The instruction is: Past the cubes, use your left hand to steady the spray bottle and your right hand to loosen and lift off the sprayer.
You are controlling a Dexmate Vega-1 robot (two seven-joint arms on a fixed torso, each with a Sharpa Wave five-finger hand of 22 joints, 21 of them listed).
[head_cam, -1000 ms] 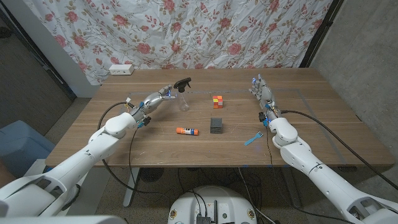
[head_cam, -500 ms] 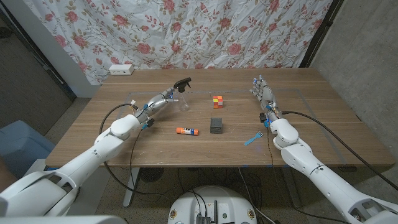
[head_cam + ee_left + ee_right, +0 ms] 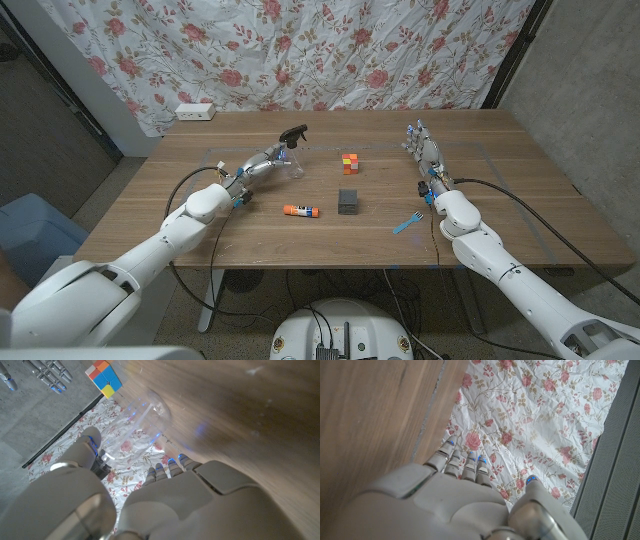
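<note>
Left hand (image 3: 262, 162), fingers apart, nears bottle (image 3: 296, 163): clasp its body firmly. Right hand (image 3: 421, 144) waits, holding nothing.

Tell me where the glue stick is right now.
In the head view the glue stick lies on the table's near-left part, just left of the dark cube and nearer the robot than the spray bottle.

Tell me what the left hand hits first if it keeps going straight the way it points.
Most likely the spray bottle: the left hand points at its clear body, with the fingertips already beside or on it. The left wrist view shows the bottle right ahead of the fingers, though contact is unclear.
</note>
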